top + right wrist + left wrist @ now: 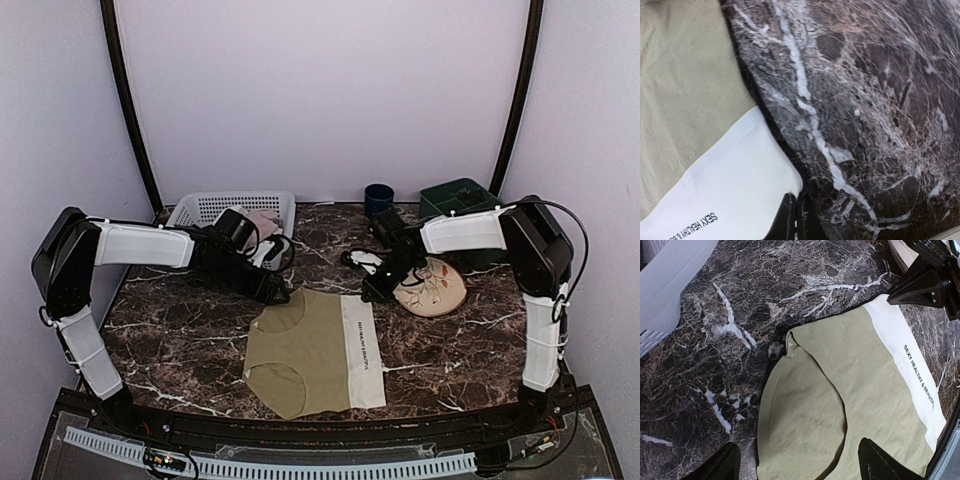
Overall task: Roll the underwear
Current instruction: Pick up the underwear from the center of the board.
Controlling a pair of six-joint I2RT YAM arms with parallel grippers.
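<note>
The underwear [300, 350] lies flat on the marble table [180, 340], olive-khaki with a wide cream waistband [365, 350] on its right side. My left gripper [280, 293] hovers open over the far left leg edge, and the cloth [840, 390] fills the space between its fingers [725, 465] without touching them. My right gripper [372, 293] is at the waistband's far corner. In the right wrist view its fingers [787, 215] are pressed together right on that cream corner [730, 180], whose tip runs into the seam between them.
A white basket [215, 208] with a pale pink garment [262, 220] stands at the back left. A dark blue cup [378, 198] and a green box [455, 197] stand at the back. A round plate [435, 285] lies just right of the right gripper.
</note>
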